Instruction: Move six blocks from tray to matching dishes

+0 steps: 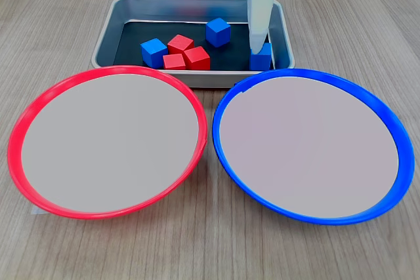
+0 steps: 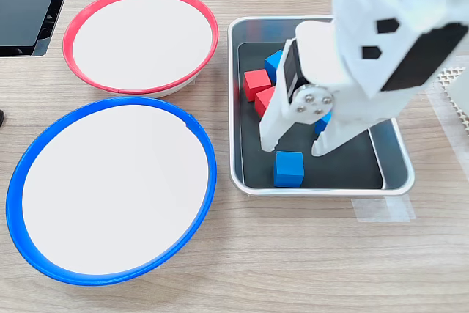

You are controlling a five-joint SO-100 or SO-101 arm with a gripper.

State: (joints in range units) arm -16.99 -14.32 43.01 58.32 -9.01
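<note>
— Blocks status?
— Blue block (image 2: 289,168) at tray's (image 2: 396,174) six o'clock corner in the second exterior view; my end effector (image 2: 294,141) hovers spread above it.
— Risk?
— Tray wall is close; a finger could snag it and nudge the cube.

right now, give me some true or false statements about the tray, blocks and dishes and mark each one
1. Both dishes, red-rimmed and blue-rimmed, hold no blocks. True.
2. The tray holds only blue blocks. False: three red blocks sit in it as well.
3. The gripper is above the blue-rimmed dish. False: it is over the tray, at a lone blue block.
4. That blue block lies apart from the other blocks. True.
5. The fingers hold a red block. False: nothing red sits between them.
</note>
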